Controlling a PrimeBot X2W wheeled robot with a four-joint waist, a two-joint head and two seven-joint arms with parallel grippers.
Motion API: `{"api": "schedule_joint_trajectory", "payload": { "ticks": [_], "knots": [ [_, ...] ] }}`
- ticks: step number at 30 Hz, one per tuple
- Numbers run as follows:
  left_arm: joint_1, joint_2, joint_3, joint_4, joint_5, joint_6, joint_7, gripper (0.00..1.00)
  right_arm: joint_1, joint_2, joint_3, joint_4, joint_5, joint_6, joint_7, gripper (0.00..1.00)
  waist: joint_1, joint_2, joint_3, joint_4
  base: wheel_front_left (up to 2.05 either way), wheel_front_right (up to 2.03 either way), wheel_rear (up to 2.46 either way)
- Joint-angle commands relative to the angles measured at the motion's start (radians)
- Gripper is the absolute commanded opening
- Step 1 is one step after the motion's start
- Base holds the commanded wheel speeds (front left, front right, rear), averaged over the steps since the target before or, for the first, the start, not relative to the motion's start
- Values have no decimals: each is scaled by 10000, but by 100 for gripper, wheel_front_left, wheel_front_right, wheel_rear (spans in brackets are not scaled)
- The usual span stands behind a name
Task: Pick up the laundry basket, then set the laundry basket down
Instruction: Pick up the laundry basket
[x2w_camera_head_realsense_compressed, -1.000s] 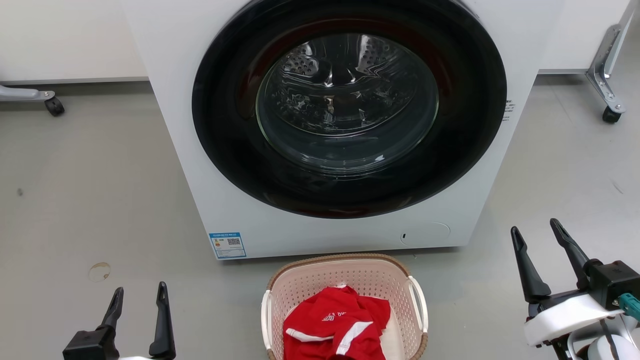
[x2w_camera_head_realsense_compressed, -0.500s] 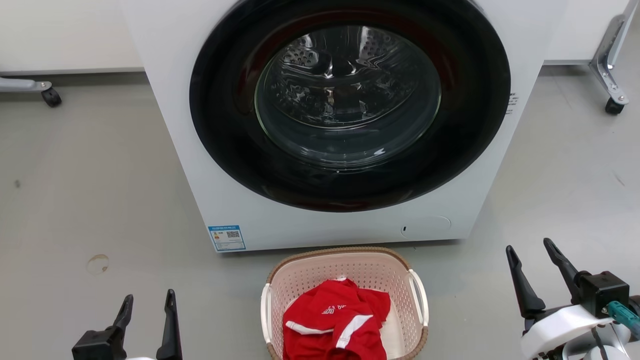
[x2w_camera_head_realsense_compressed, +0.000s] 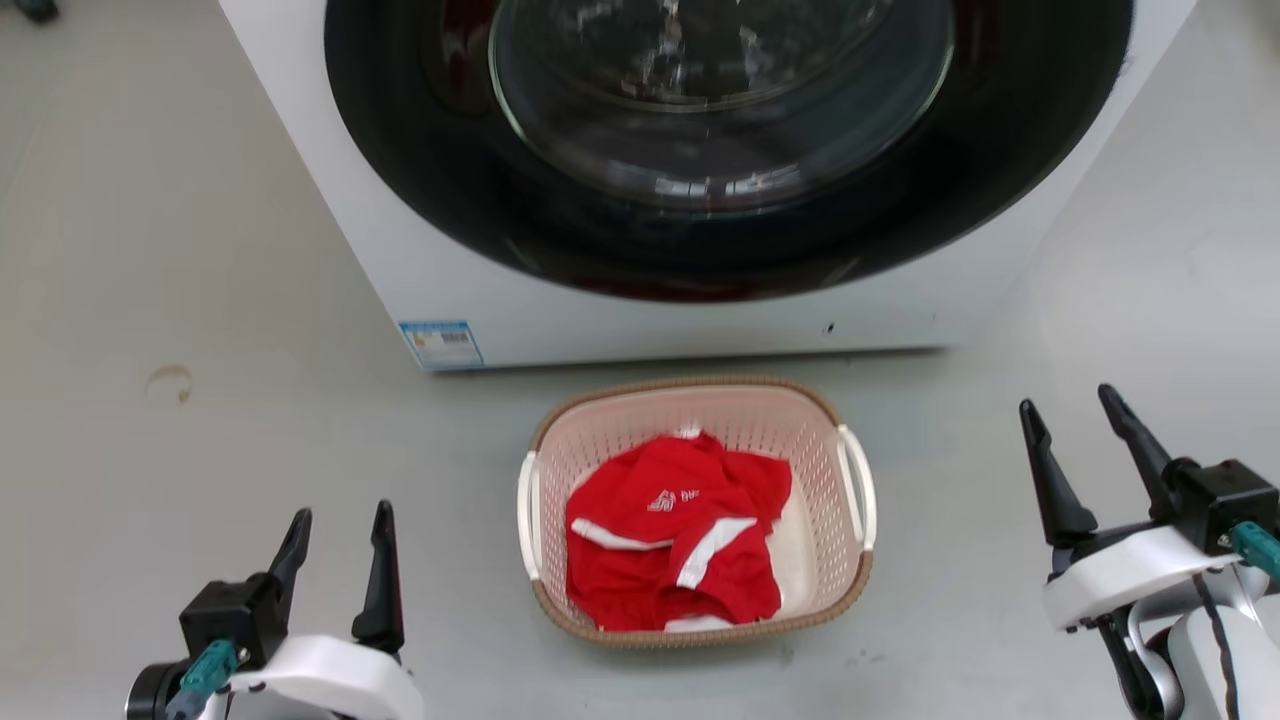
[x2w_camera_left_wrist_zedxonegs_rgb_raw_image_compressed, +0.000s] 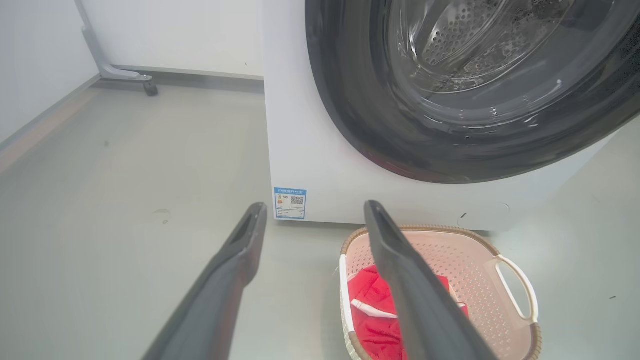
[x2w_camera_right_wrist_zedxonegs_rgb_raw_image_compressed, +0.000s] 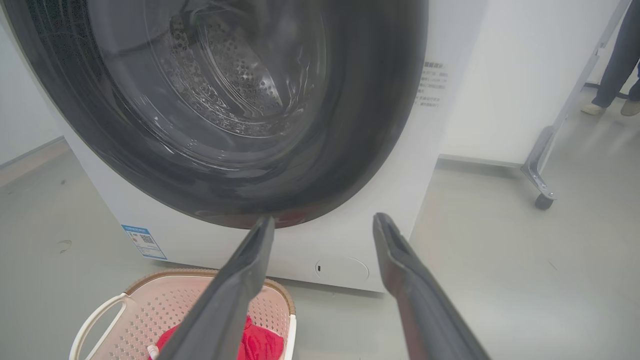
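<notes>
The laundry basket sits on the grey floor just before the washing machine, holding a red jersey. The left gripper and right gripper flank it, well apart, fingers spread wide and empty.

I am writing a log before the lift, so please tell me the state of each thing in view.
laundry basket, upright on the floor, not held.
red garment, crumpled inside the laundry basket.
washing machine, door shut.
left end effector, open, empty, apart from the laundry basket.
right end effector, open, empty, apart from the laundry basket.
</notes>
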Motion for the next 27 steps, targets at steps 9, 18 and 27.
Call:
{"api": "schedule_joint_trajectory", "payload": {
  "ticks": [9,18,27],
  "knots": [
    [-1643,-273,166,959,-314,-566,-892,100,-638,-221,-108,-310,125,44,-136,100,0,-1,2711,374,0,0,0],
    [-2838,-849,-160,2711,-617,-1557,-1548,100,-792,-221,96,-88,670,44,-136,100,0,-1,4401,702,0,0,0],
    [-4758,-1409,-557,5008,-563,-2535,-1761,100,-1409,-225,-212,488,610,44,-136,100,0,-1,5853,1021,0,0,0]
  ]
}}
